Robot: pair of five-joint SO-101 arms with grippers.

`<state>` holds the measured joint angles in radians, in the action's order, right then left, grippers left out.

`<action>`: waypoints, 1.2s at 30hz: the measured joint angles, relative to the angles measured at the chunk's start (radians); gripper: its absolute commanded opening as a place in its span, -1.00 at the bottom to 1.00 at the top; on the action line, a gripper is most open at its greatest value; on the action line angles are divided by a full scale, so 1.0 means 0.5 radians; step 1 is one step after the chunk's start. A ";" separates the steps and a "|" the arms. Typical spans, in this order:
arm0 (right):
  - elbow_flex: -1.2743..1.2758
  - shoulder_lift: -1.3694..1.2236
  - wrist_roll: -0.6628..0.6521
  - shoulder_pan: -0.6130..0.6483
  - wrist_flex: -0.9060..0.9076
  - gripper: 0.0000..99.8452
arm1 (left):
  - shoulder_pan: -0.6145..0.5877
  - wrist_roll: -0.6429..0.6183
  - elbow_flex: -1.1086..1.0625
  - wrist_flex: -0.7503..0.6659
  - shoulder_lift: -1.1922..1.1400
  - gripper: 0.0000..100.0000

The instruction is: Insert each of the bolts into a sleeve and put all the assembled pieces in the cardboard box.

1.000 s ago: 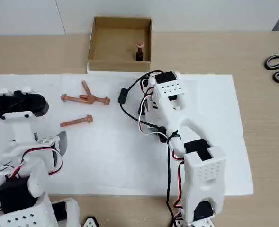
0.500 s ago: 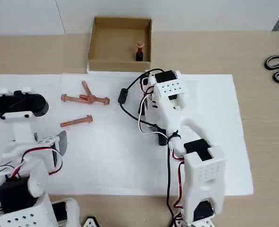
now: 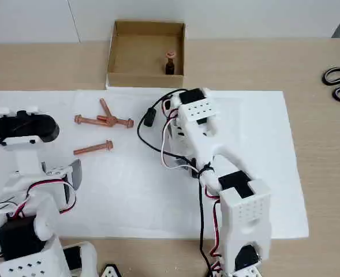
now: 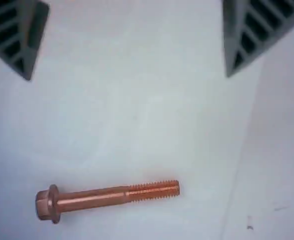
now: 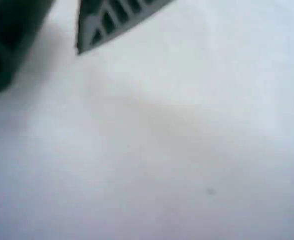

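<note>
Four copper bolts lie on the white sheet [image 3: 129, 190]: three crossed [image 3: 105, 119] and one alone [image 3: 93, 148]. The lone bolt [image 4: 107, 197] also lies just beyond my left gripper [image 4: 127, 75], which is open and empty at the near left [image 3: 73, 172]. A dark sleeve [image 3: 149, 118] lies beside my right gripper [image 3: 171, 111]. In the right wrist view the sleeve [image 5: 4, 45] sits close to one finger [image 5: 112, 22], with a strip of bare sheet between them; that gripper looks open. An assembled bolt and sleeve [image 3: 170, 62] stands upright in the cardboard box [image 3: 119, 55].
The box is at the table's far edge, just past the sheet. Scissors [image 3: 338, 81] lie at the far right on the bare wood. Loose cables [image 3: 158, 147] hang from the right arm over the middle of the sheet.
The right arm's head has swung a little to the left, closer to the dark sleeve. The left arm and the bolts have stayed put.
</note>
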<state>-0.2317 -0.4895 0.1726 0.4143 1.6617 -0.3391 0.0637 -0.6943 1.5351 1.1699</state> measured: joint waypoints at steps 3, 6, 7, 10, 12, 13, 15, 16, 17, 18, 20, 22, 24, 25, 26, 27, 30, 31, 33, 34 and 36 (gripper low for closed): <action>0.000 0.000 0.000 0.003 0.000 -0.62 | 0.000 0.000 0.000 0.000 0.000 -0.53; 0.037 0.000 0.000 0.003 0.000 -0.62 | 0.000 0.000 0.000 0.000 0.000 -0.53; 0.049 0.000 0.000 0.003 -0.006 -0.62 | 0.000 0.000 0.000 0.000 0.000 -0.53; 0.074 0.000 0.000 0.003 -0.040 -0.62 | 0.000 0.000 0.000 0.000 0.000 -0.53; 0.083 0.000 0.000 0.003 -0.061 -0.62 | 0.000 0.000 0.000 0.000 0.000 -0.53; 0.086 0.000 0.000 0.003 -0.061 -0.62 | 0.000 0.000 0.000 0.000 0.000 -0.53; 0.086 0.000 0.000 0.003 -0.061 -0.62 | 0.000 0.000 0.000 0.000 0.000 -0.53; 0.086 0.000 0.000 0.003 -0.061 -0.62 | 0.000 0.000 0.000 0.000 0.000 -0.53; 0.086 -0.003 0.000 0.003 -0.061 -0.62 | 0.000 0.000 0.000 0.000 0.000 -0.53; 0.086 -0.015 0.000 0.003 -0.061 -0.62 | 0.000 0.000 0.000 0.000 0.000 -0.53; 0.086 -0.052 0.000 0.003 -0.061 -0.62 | 0.000 0.000 0.000 0.000 0.000 -0.53; 0.074 -0.098 0.000 0.003 -0.061 -0.62 | 0.000 0.000 0.000 0.000 0.000 -0.53; 0.055 -0.135 0.000 0.003 -0.058 -0.62 | 0.000 0.000 0.000 0.000 0.000 -0.53; 0.052 -0.157 0.000 0.003 -0.058 -0.62 | 0.000 0.000 0.000 0.000 0.000 -0.53; 0.049 -0.169 0.000 0.003 -0.058 -0.62 | 0.000 0.000 0.000 0.000 0.000 -0.53; 0.049 -0.169 0.000 0.003 -0.058 -0.64 | 0.000 0.000 0.000 0.000 0.000 -0.53; 0.049 -0.172 0.000 0.000 -0.058 -0.82 | 0.000 0.000 0.000 0.000 0.000 -0.53; 0.049 -0.172 0.000 -0.006 -0.058 -0.91 | 0.000 0.000 0.000 0.000 0.000 -0.53; 0.049 -0.172 0.000 -0.012 -0.052 -0.99 | 0.000 0.000 0.000 0.000 0.000 -0.53; 0.049 -0.169 0.000 -0.015 -0.049 -0.96 | 0.000 0.000 0.000 0.000 0.000 -0.53; 0.049 -0.169 0.000 -0.018 -0.046 -0.99 | 0.000 0.000 0.000 0.000 0.000 -0.53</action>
<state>-0.2071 -0.5738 0.1726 0.4051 1.6387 -0.3391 0.0637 -0.6943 1.5351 1.1699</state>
